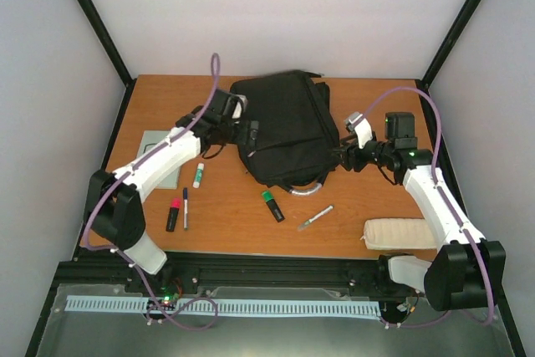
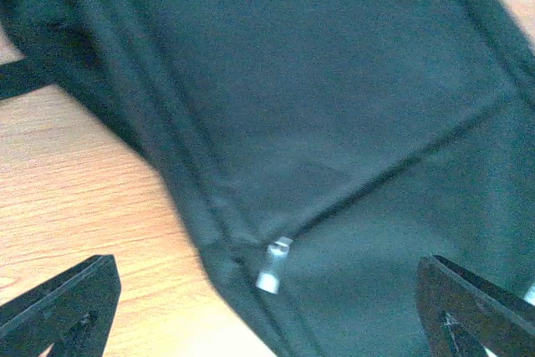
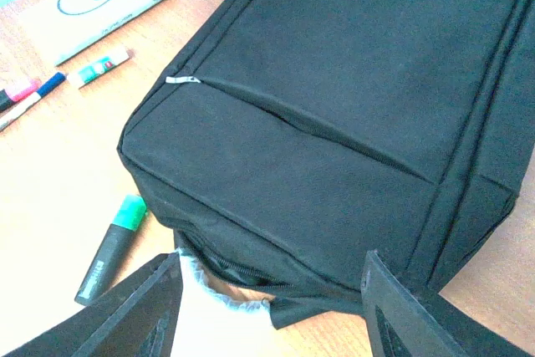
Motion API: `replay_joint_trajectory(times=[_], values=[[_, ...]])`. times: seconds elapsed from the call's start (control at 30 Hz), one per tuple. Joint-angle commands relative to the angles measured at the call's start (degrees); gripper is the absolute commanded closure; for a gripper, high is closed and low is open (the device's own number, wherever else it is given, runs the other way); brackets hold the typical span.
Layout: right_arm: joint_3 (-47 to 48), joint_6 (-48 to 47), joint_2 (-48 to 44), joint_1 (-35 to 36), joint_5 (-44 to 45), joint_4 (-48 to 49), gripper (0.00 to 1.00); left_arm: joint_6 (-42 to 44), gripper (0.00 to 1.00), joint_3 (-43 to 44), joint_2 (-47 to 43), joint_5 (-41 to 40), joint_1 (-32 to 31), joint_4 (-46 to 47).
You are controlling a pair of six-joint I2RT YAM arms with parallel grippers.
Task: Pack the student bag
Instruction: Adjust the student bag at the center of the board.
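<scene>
The left gripper (image 2: 266,267) is standing wide open, its 2 fingers (image 2: 67,307) spread far apart and holding nothing. It is hovering over the left side of the bag (image 1: 288,127). A small silver zip pull (image 2: 274,265) is lying on the black fabric between the fingers. Whether the fingers are touching the fabric I cannot tell.

The right gripper (image 3: 272,261) is standing partly open and gripping nothing. It is pointing at the bag's near right corner, with the pale grey loop (image 3: 219,292) lying on the wood between its fingers and the bag's edge just beyond them.

The 1 bag is lying flat in the far middle of the worktop (image 1: 242,236), between the 2 grippers, with its front-pocket zip looking shut in the right wrist view.

Around it, 7 loose things are lying on the worktop:
- 2 highlighters: 1 green highlighter (image 1: 272,205) just beside the bag's near edge, and 1 pink highlighter (image 1: 173,213) at the near left.
- 2 pens: 1 blue pen (image 1: 185,206) just beside the pink highlighter, and 1 white pen (image 1: 315,217) near the middle, to the right of the green highlighter.
- 1 white stick (image 1: 199,175) with a green band, left of the bag.
- 1 grey pad (image 1: 155,152), partly hidden under the left arm.
- 1 white pouch (image 1: 399,233) at the near right, well apart from the bag.
</scene>
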Motion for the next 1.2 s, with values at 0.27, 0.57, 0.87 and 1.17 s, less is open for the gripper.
replay_joint_trajectory(times=[0.27, 0.57, 0.87, 1.17], values=[[-1.5, -0.2, -0.7, -0.3, -2.6, 0.8, 0.40, -10.7, 0.00, 15.8, 21.8, 6.2, 13.2, -1.2], [-1.7, -1.7, -0.2, -0.3, -2.8, 0.0, 0.40, -10.0, 0.08, 27.5, 35.0, 17.8, 13.3, -0.9], [-1.9, -2.2, 1.2, -0.3, -3.0, -0.2, 0.40, -8.4, 0.11, 34.1, 41.2, 22.8, 11.8, -0.1], [-1.8, -2.1, 1.3, -0.3, -3.0, -0.5, 0.40, -3.5, 0.08, 41.4, 42.4, 24.2, 9.4, -4.5]])
